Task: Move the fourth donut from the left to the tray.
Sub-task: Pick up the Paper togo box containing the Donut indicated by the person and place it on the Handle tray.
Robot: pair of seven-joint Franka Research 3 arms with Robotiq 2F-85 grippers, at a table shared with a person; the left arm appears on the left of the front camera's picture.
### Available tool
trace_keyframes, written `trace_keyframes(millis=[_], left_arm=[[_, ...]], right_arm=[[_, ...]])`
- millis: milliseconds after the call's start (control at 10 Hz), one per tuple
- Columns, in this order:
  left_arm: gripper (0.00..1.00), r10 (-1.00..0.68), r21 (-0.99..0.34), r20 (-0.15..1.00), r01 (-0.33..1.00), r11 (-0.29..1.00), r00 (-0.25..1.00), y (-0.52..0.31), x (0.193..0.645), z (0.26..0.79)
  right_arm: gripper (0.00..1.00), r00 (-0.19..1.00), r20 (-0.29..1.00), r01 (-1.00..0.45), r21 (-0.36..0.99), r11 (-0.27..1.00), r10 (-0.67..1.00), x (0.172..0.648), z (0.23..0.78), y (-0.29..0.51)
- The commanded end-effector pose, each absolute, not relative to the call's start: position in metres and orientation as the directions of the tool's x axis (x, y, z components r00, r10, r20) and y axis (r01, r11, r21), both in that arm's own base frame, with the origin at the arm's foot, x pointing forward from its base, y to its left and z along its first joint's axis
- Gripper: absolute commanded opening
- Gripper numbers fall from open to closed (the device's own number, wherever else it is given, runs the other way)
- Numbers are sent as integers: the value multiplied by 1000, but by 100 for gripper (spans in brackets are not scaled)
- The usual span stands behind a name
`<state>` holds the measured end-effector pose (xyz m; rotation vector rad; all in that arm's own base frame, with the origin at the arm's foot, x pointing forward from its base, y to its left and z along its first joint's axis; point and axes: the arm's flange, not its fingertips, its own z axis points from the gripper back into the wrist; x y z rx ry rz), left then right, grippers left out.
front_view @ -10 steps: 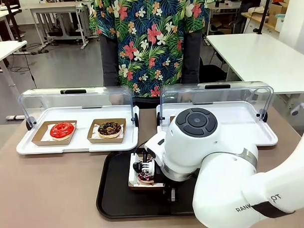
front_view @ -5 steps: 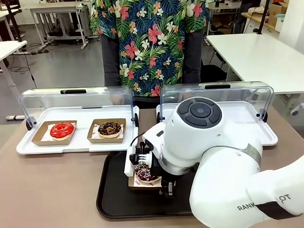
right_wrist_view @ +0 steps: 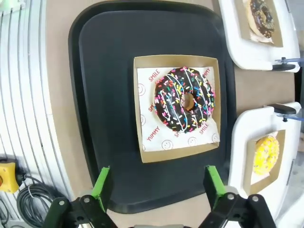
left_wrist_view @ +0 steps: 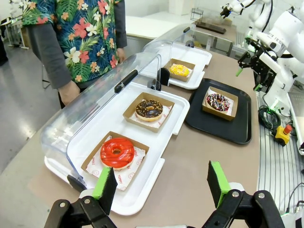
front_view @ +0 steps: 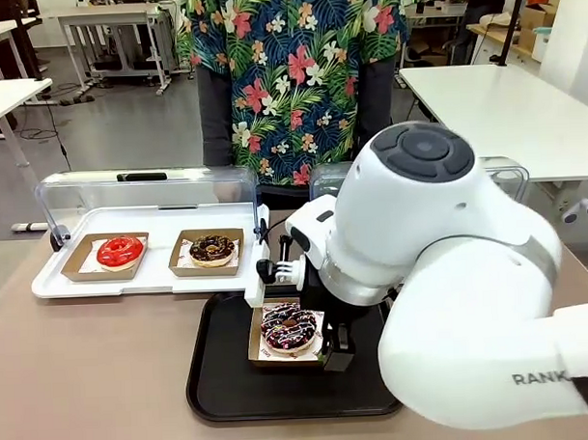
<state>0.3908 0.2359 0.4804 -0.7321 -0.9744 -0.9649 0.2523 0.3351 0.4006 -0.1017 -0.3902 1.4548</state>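
The fourth donut (front_view: pixel 289 328), dark chocolate with pink and white drizzle and sprinkles, lies flat in its small brown cardboard tray on the black tray (front_view: pixel 222 377). In the right wrist view the donut (right_wrist_view: pixel 184 99) sits well below my right gripper (right_wrist_view: pixel 157 187), which hangs open above the black tray (right_wrist_view: pixel 104 71) and holds nothing. The left wrist view shows the donut (left_wrist_view: pixel 218 101) on the black tray (left_wrist_view: pixel 240 128) far off. My left gripper (left_wrist_view: pixel 161 183) is open and empty, hovering off the left end of the table.
Two white display trays with raised clear lids stand behind the black tray. The left one (front_view: pixel 151 278) holds a red donut (front_view: pixel 119 251) and a crumb-topped chocolate donut (front_view: pixel 213 249). A yellow donut (right_wrist_view: pixel 267 154) sits in the right one. A person in a floral shirt (front_view: pixel 289 75) stands at the far side.
My right gripper has let go of the cardboard tray with the donut and risen above it. The cardboard tray still lies flat on the black tray.
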Motion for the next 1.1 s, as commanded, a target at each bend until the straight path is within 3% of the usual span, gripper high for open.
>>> trace_keyframes(millis=[0,1000], left_arm=[[100,-323,-94,917,913,396,235,235,390,483],[100,-323,-94,917,913,396,235,235,390,483]], right_arm=[[100,68,192,-945,-301,125,979,253,392,339],[100,68,192,-945,-301,125,979,253,392,339]])
